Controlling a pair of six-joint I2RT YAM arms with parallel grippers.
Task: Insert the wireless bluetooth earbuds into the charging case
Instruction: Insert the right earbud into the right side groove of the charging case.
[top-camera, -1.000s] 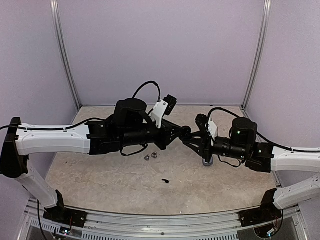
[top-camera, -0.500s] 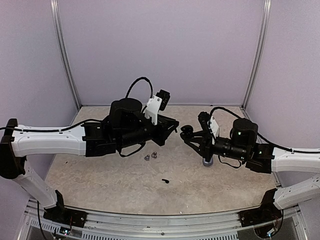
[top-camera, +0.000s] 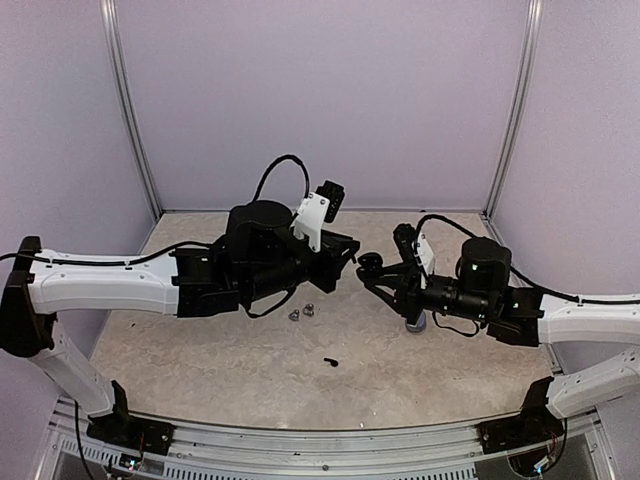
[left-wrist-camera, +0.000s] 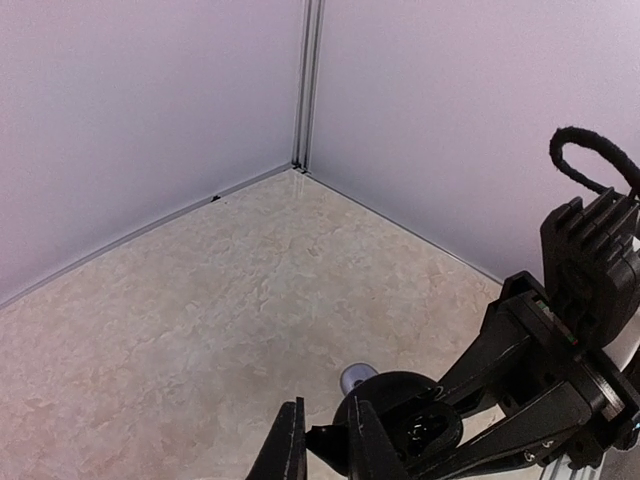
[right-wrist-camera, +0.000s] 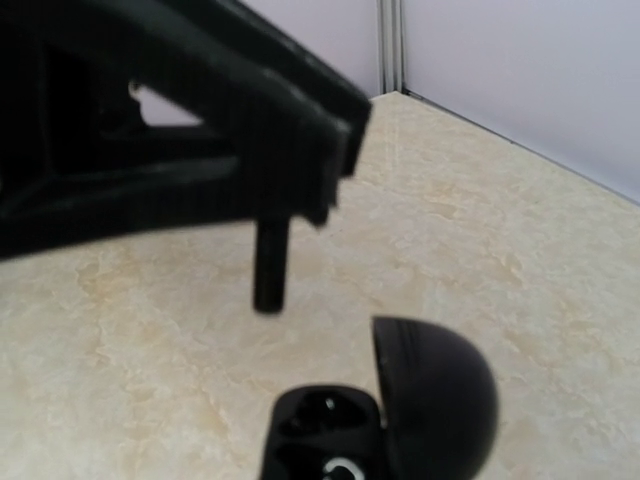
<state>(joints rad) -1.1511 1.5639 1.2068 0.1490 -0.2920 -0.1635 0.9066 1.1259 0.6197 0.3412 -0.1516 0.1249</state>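
The left arm's tool (top-camera: 346, 260) points rightward over the beige marbled bench (top-camera: 200, 350). Its tip is just beside the small round black charging case (top-camera: 371, 263), which the right arm's tool (top-camera: 382, 272) grips at its tip. On the bench below the left tool lie a silvery-grey metal trinket (top-camera: 294, 316) and a second one (top-camera: 309, 309) just beside it. A black stemmed earbud (top-camera: 330, 361) lies apart from them, nearer the front edge. A grey round puck (top-camera: 414, 323) sits under the right arm.
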